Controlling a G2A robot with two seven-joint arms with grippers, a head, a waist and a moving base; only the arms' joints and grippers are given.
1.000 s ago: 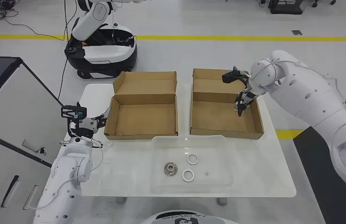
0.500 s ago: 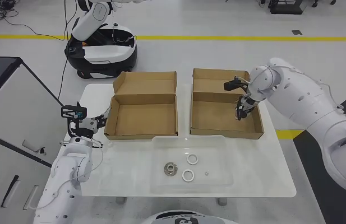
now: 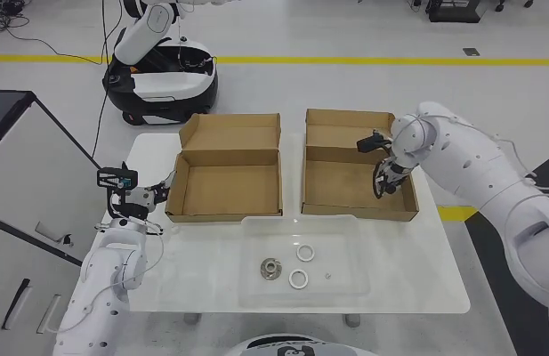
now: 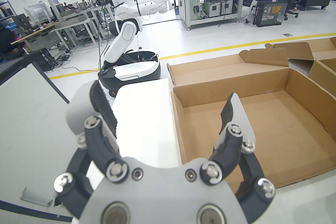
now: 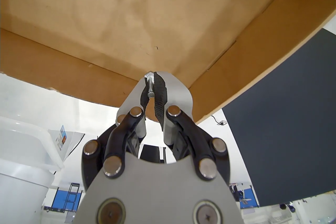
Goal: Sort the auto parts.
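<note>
Right wrist view is showing my right pincer [image 5: 154, 88] nearly closed and gripping a small threaded bolt [image 5: 150, 84] between its pads. The bolt's long axis is running along the fingers, so its free end is pointing straight out at the bare floor of the right cardboard box [image 5: 126, 15]. That is the relation I am judging the coming move by: the floor is lying dead ahead of the tips, so releasing should only mean opening, though I am unable to tell how far above the cardboard the bolt is hanging. In the top view I am holding this pincer over the box's 3 o'clock side, near its wall. My left pincer [image 3: 164, 190] is sitting wide open and empty just outside the left cardboard box [image 3: 225, 191], at its 9 o'clock. Other parts are lying in the clear tray [image 3: 345, 287] at the 6 o'clock edge of the table [image 3: 416, 267]: a flanged metal piece [image 3: 271, 267], two white rings [image 3: 304, 253] and a speck [image 3: 328, 274] too small to name. From above my fingers are hiding the bolt, and the pads are covering part of its length.
</note>
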